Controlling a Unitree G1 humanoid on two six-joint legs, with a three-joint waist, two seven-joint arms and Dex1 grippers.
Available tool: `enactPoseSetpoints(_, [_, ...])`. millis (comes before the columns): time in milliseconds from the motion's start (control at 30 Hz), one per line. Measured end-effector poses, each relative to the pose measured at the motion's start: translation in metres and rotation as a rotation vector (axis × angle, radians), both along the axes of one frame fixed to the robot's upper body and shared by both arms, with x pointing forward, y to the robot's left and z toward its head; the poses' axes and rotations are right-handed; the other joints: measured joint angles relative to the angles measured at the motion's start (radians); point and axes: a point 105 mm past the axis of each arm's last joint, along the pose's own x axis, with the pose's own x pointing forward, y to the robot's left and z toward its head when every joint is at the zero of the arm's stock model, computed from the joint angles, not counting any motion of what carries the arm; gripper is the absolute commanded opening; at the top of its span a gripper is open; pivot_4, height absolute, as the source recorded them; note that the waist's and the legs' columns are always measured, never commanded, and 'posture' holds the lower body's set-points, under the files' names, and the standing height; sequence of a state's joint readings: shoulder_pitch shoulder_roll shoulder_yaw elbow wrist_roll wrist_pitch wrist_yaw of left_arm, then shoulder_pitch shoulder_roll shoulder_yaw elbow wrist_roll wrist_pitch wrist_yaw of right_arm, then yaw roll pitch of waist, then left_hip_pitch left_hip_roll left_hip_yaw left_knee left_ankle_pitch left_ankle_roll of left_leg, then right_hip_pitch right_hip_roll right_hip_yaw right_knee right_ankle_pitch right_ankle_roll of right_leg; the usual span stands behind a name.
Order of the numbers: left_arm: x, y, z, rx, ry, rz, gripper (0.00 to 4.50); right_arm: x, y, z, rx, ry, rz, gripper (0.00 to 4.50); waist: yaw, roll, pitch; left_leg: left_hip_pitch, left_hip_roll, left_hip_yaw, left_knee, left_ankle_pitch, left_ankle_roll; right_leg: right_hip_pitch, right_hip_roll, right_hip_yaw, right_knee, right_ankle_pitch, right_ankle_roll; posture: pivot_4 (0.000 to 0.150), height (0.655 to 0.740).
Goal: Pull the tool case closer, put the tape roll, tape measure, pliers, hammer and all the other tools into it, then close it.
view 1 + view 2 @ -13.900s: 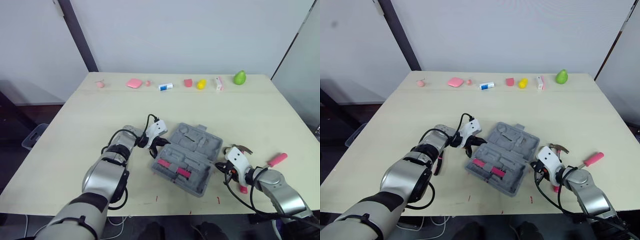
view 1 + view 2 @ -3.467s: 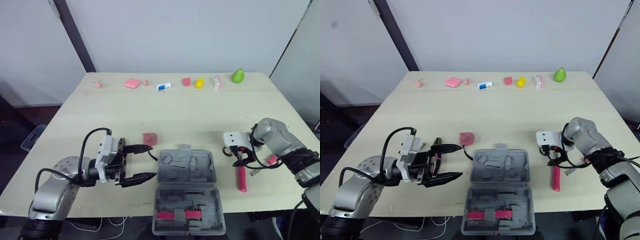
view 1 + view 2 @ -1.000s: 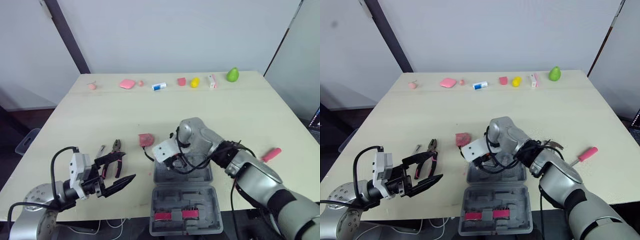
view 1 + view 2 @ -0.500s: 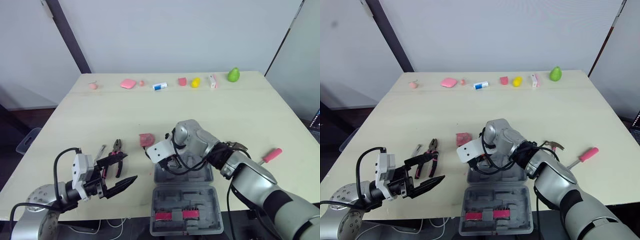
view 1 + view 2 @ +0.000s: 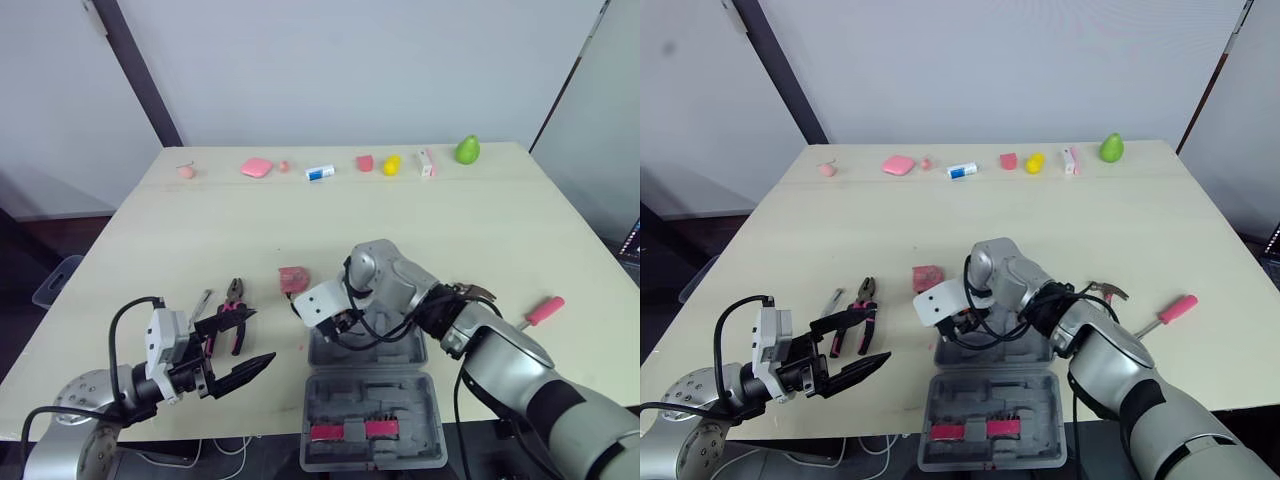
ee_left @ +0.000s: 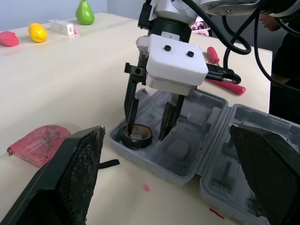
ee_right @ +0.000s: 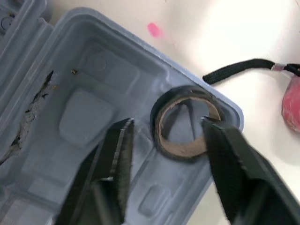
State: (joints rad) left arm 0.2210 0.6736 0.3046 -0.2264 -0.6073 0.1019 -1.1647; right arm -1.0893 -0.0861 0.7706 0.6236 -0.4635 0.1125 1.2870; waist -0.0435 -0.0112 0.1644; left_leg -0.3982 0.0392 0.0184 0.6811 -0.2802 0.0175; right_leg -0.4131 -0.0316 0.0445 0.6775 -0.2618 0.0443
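The grey tool case (image 5: 425,352) lies open near the table's front edge. A dark tape roll (image 6: 136,139) lies flat in the far left corner of the case. My right gripper (image 6: 147,131) points down over the roll (image 7: 180,151), its fingers apart and straddling the roll's rim. My left gripper (image 5: 258,335) hovers open near the front left of the table. Just behind it lie the pink-handled pliers (image 5: 235,320). The pink tape measure (image 5: 293,279) sits beside the case's far left corner. The hammer (image 5: 540,309) lies right of the case.
A small slim tool (image 5: 200,302) lies left of the pliers. Pink bits (image 5: 345,430) sit in the case's near half. Along the table's back edge stands a row of small items, among them a green pear (image 5: 465,150) and a yellow lemon (image 5: 390,164).
My right gripper has opened over the case's far left corner, leaving the tape roll lying there. The left arm has risen and moved to the front left of the table.
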Motion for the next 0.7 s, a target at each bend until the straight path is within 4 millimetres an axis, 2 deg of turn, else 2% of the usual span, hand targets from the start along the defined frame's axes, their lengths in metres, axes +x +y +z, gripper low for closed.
enactPoseSetpoints(300, [-0.001,0.0,-0.002,0.013,0.005,-0.012,4.5,0.003,0.001,0.021,0.052,-0.034,-0.016,2.18,0.001,0.0,0.0,0.0,0.0,0.0,0.0,0.0,0.0,0.0,0.0,0.0,0.0,0.0,0.0,0.15,0.74])
enactPoseSetpoints(533, [-0.001,0.004,-0.007,0.01,0.02,-0.014,4.5,0.0,-0.004,0.013,0.077,0.009,-0.058,2.18,0.001,0.0,0.0,0.0,0.0,0.0,0.0,0.0,0.0,0.0,0.0,0.0,0.0,0.0,0.0,0.15,0.74])
enactPoseSetpoints(700, [-0.003,0.006,-0.011,0.01,0.032,-0.018,4.5,0.005,-0.012,0.019,0.114,0.009,-0.096,2.18,0.0,0.0,0.0,0.0,0.0,0.0,0.0,0.0,0.0,0.0,0.0,0.0,0.0,0.0,0.0,0.15,0.74])
